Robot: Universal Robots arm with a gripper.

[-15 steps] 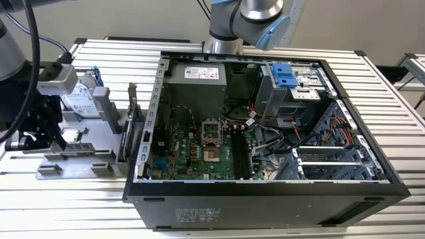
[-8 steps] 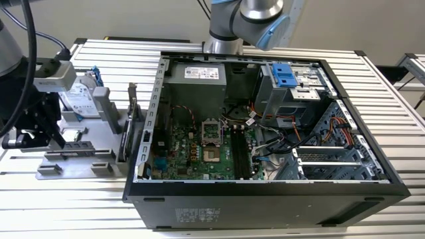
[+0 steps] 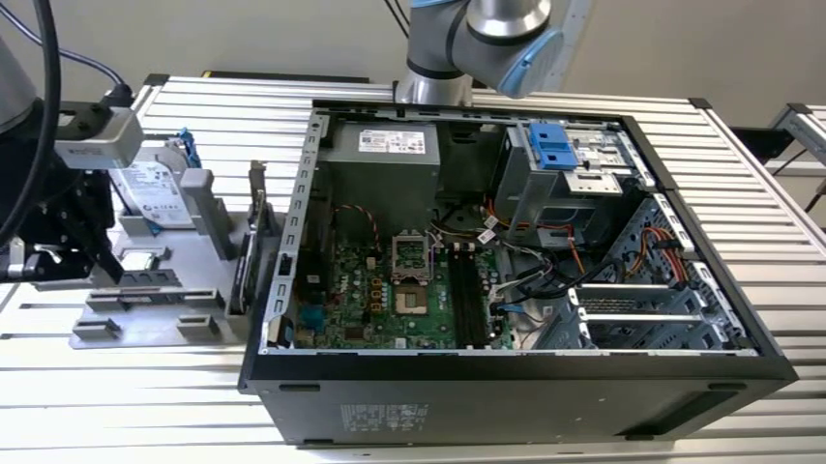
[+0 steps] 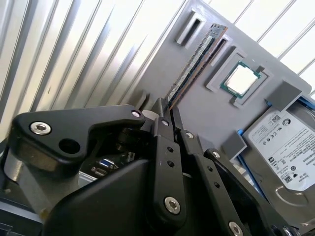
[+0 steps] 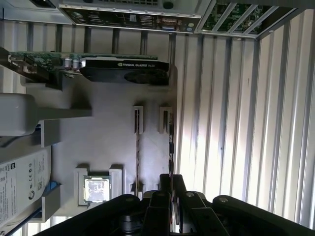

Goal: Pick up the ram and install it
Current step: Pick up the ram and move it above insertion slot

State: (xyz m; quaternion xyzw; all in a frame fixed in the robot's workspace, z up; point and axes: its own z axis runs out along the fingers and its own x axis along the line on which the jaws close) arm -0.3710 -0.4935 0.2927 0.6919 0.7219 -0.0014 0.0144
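The fingers are standing narrow, closing on the near end of the ram, one to each side of the thin board, as both wrist views are showing. The ram is standing on its long edge in the slotted posts of a grey holder tray and is running straight away from the fingers to the far post; in the first wrist view it is showing edge-on as a thin dark line leading out from between the fingers. Just beside the ram, a little way out from the fingers, a processor chip is lying flat in its square recess in the tray. Farther out on that same side, a silver-labelled hard drive with blue rails is standing upright on the tray. Beyond the ram's far end, a graphics card is standing on edge across the tray. In the exterior view the tray is sitting on the ribbed metal table, and the open computer case is lying well apart from the fingers, toward the exterior view's right, with its green motherboard and long black memory slots facing up.
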